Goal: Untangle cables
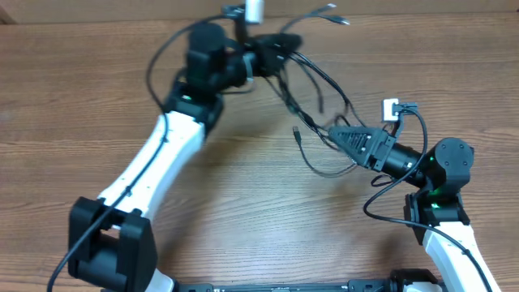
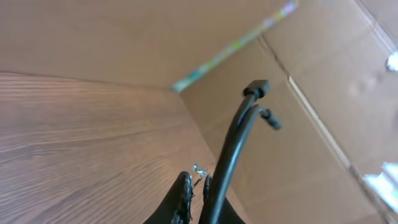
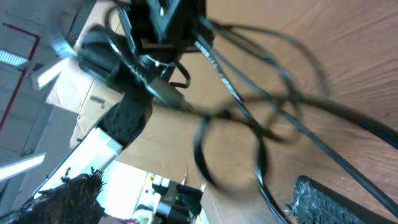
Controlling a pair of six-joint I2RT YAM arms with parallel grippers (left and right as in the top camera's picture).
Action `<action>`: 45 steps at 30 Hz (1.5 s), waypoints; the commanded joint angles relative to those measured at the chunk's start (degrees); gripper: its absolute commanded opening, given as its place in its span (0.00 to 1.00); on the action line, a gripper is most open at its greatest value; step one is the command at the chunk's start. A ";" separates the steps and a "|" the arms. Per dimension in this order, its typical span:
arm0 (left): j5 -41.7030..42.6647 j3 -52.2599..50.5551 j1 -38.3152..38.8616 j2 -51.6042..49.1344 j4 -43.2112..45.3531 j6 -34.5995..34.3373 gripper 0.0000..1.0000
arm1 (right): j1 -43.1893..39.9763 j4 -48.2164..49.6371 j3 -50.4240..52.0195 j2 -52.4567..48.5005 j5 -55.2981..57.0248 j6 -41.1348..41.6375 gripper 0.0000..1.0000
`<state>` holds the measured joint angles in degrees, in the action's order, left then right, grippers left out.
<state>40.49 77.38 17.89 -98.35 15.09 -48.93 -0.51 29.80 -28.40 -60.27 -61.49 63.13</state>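
Stretching diagonally over the worktop (image 1: 81,97), the cables (image 1: 316,85) ran from the left tool (image 1: 274,47) at the far edge to the right tool (image 1: 339,136), which sat nearer the tangle. The left tool was clamped on the cables. The right tool's fingers (image 3: 323,199) stood apart, strands passing loosely between them.
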 commanded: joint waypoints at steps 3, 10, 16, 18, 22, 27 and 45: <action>14.64 0.48 -7.89 1.73 0.63 -11.34 0.04 | -1.49 0.04 -0.50 0.42 -0.04 -0.68 1.00; 20.92 0.48 -11.21 1.73 0.59 -13.05 0.04 | -1.49 0.04 -0.50 0.42 -0.07 -0.61 1.00; 20.52 0.48 -10.45 1.73 0.59 -13.05 0.04 | -1.33 0.04 -0.48 0.42 -2.10 0.04 1.00; 19.98 0.48 -10.12 1.73 0.59 -13.05 0.04 | -1.33 0.04 -0.50 0.42 -2.71 0.04 1.00; 18.62 0.48 -9.42 1.73 0.59 -13.05 0.04 | -1.33 0.02 -0.48 0.42 -2.91 0.02 1.00; 16.65 0.48 -9.07 1.70 -0.15 -13.05 0.07 | -1.33 -0.02 -0.50 0.42 -3.30 0.00 1.00; 2.32 0.48 -9.09 1.68 -6.64 -19.98 1.00 | -1.33 -5.09 -0.48 0.42 -9.57 -0.48 1.00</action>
<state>46.11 77.38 8.64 -98.35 8.91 -67.31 -1.78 24.45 -28.40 -60.27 -69.95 63.18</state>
